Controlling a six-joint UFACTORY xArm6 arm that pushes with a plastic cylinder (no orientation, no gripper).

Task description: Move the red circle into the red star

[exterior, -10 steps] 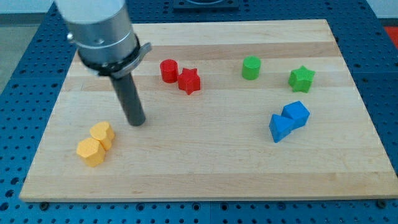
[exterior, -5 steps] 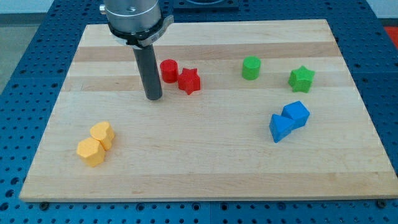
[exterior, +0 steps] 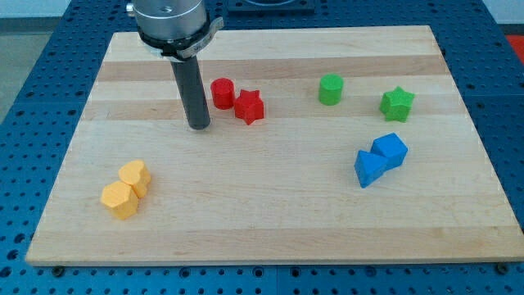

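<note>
The red circle [exterior: 222, 93] stands on the wooden board, touching the red star [exterior: 249, 106] on the star's upper left side. My tip [exterior: 199, 127] rests on the board just left of and slightly below the red circle, a small gap apart from it. The dark rod rises from the tip toward the view's top.
A green circle [exterior: 331, 89] and a green star [exterior: 397, 103] sit at the upper right. Two blue blocks [exterior: 380, 158] touch at the right. Two yellow blocks [exterior: 126, 189] touch at the lower left. The wooden board [exterior: 270, 221] lies on a blue pegboard.
My tip moved from the left middle of the board up and to the right, ending beside the red circle. In the last half second it shifted only slightly left. No block moved.
</note>
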